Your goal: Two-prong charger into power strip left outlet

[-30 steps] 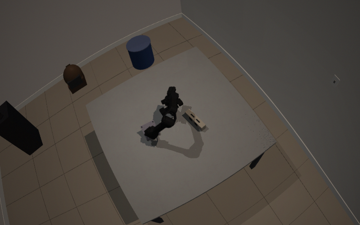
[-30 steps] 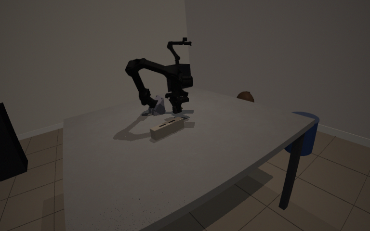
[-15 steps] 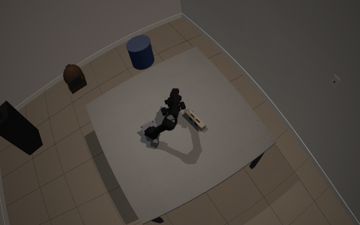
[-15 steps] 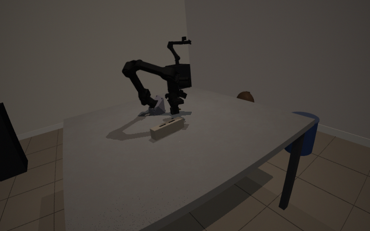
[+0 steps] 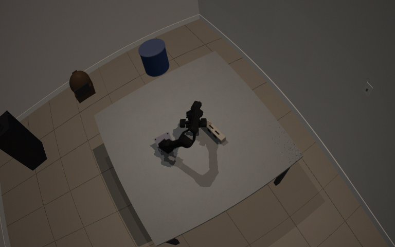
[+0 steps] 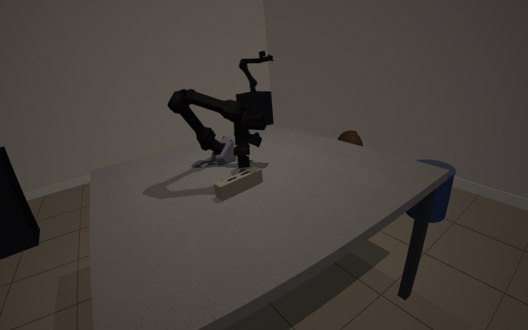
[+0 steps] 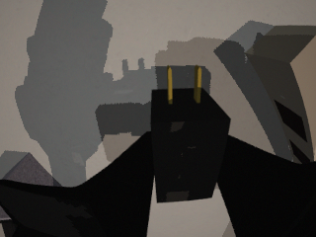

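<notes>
My gripper points down and is shut on the black charger, one finger on each side of its body. Two yellow prongs stick out of one side of the charger, clear of any outlet. The beige power strip lies on the table, to the right in the wrist view. Dark slots show in its top. In the exterior view the charger is behind the strip's far end. In the top view the arm hides the charger. Its exact height is hard to tell.
A pale lavender mount stands at the arm's base. The arm throws dark shadows across the grey table. A blue bin stands on the floor beyond the table edge.
</notes>
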`<state>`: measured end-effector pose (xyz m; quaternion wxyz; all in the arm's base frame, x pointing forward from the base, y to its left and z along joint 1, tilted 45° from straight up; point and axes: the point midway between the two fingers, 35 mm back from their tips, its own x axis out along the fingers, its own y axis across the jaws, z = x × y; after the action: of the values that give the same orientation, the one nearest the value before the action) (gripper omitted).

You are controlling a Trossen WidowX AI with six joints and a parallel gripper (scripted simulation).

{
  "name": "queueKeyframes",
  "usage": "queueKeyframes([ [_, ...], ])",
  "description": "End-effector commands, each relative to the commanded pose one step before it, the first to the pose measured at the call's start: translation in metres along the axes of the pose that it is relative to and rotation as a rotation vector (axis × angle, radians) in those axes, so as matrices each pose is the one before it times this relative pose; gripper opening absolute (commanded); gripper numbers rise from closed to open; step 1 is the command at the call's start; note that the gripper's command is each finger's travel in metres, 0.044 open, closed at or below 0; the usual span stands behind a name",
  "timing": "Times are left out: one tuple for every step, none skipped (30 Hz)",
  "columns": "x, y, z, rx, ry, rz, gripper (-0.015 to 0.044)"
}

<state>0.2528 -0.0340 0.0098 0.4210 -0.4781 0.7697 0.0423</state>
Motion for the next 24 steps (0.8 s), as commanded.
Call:
queueKeyframes([
  [0.00369, -0.00542, -0.00842, 0.1036, -0.00035, 0.00123, 0.0000],
  [0.00084, -0.00132, -0.00166, 0.0230, -0.00005, 0.00134, 0.0000],
  [0.00084, -0.00134, -0.00164, 0.0230, 0.00000, 0.00131, 0.0000],
  [0.00084, -0.00136, -0.00163, 0.0230, 0.00006, 0.00129, 0.0000],
  [0.00084, -0.00139, -0.00161, 0.0230, 0.00011, 0.00127, 0.0000],
  [0.00085, -0.00141, -0.00159, 0.0230, 0.00016, 0.00124, 0.0000],
  [0.00085, -0.00143, -0.00157, 0.0230, 0.00021, 0.00121, 0.0000],
  [0.00085, -0.00145, -0.00155, 0.0230, 0.00026, 0.00118, 0.0000],
  [0.00085, -0.00147, -0.00153, 0.0230, 0.00031, 0.00115, 0.0000],
  [0.00085, -0.00149, -0.00151, 0.0230, 0.00035, 0.00112, 0.0000],
  [0.00085, -0.00151, -0.00149, 0.0231, 0.00040, 0.00109, 0.0000],
  [0.00086, -0.00153, -0.00147, 0.0231, 0.00045, 0.00105, 0.0000],
  [0.00086, -0.00155, -0.00145, 0.0231, 0.00049, 0.00102, 0.0000],
  [0.00086, -0.00157, -0.00143, 0.0231, 0.00053, 0.00098, 0.0000],
  [0.00086, -0.00159, -0.00140, 0.0231, 0.00058, 0.00094, 0.0000],
  [0.00086, -0.00160, -0.00138, 0.0231, 0.00062, 0.00090, 0.0000],
  [0.00086, -0.00162, -0.00136, 0.0231, 0.00066, 0.00086, 0.0000],
  [0.00086, -0.00164, -0.00134, 0.0231, 0.00070, 0.00082, 0.0000],
  [0.00087, -0.00166, -0.00132, 0.0231, 0.00074, 0.00078, 0.0000],
  [0.00087, -0.00167, -0.00129, 0.0231, 0.00077, 0.00074, 0.0000],
  [0.00087, -0.00169, -0.00127, 0.0232, 0.00081, 0.00070, 0.0000],
  [0.00087, -0.00171, -0.00125, 0.0232, 0.00084, 0.00065, 0.0000],
  [0.00087, -0.00172, -0.00122, 0.0232, 0.00088, 0.00060, 0.0000],
  [0.00087, -0.00174, -0.00120, 0.0232, 0.00091, 0.00056, 0.0000],
])
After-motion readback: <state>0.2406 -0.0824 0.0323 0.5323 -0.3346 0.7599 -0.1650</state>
